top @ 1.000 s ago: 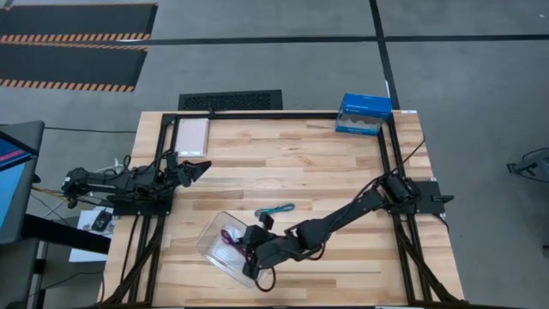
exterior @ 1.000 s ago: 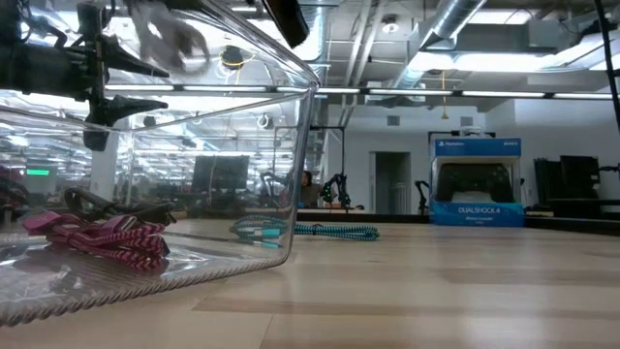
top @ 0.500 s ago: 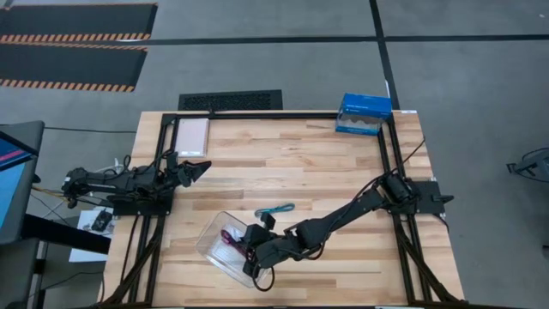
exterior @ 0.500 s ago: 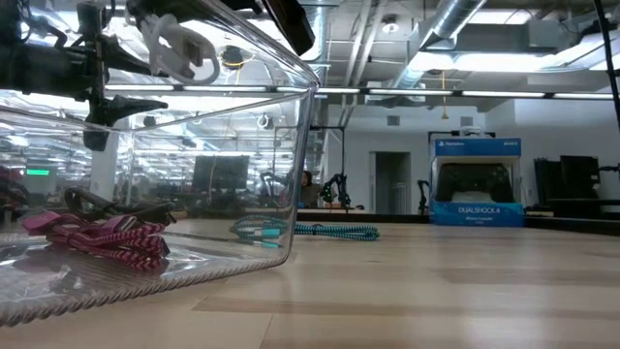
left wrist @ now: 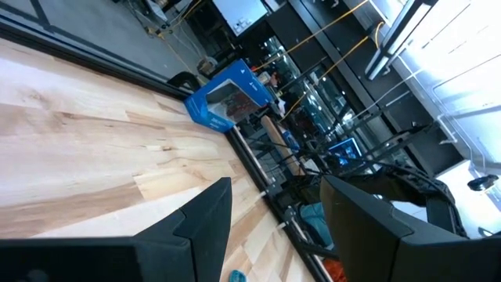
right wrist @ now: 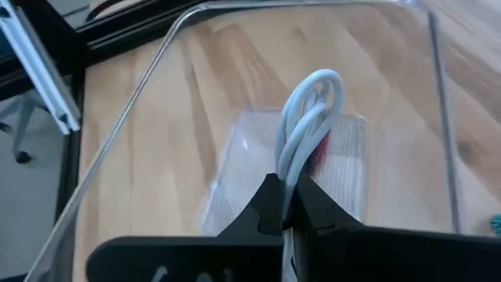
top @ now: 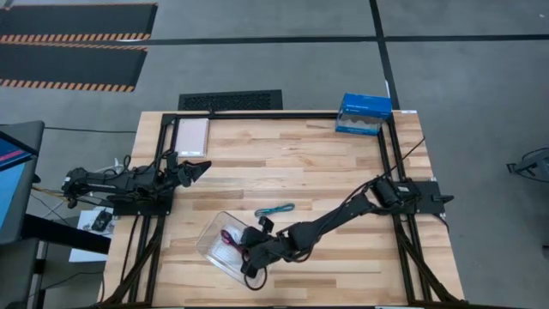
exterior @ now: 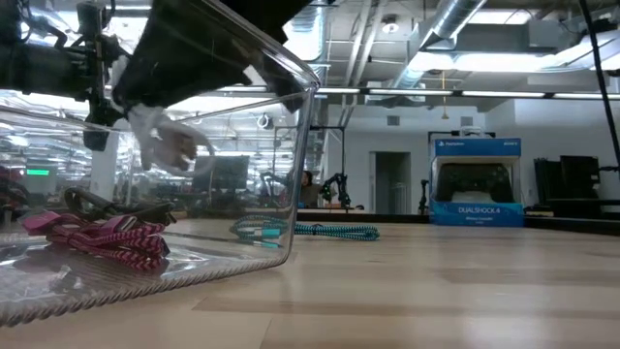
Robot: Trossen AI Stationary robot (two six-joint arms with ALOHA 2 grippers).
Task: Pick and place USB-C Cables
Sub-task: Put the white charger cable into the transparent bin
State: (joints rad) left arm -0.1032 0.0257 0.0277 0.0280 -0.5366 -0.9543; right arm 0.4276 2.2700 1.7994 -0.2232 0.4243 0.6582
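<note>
Over the clear tray [right wrist: 117, 149], white cable [right wrist: 305, 117] lengthwise from right claw [right wrist: 286, 207]

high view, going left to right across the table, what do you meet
Left gripper waiting over the table's left side → clear plastic tray holding the magenta-pink coiled cable → right gripper at the tray's right edge → teal coiled cable on the bare wood → blue box at the far right corner.
</note>
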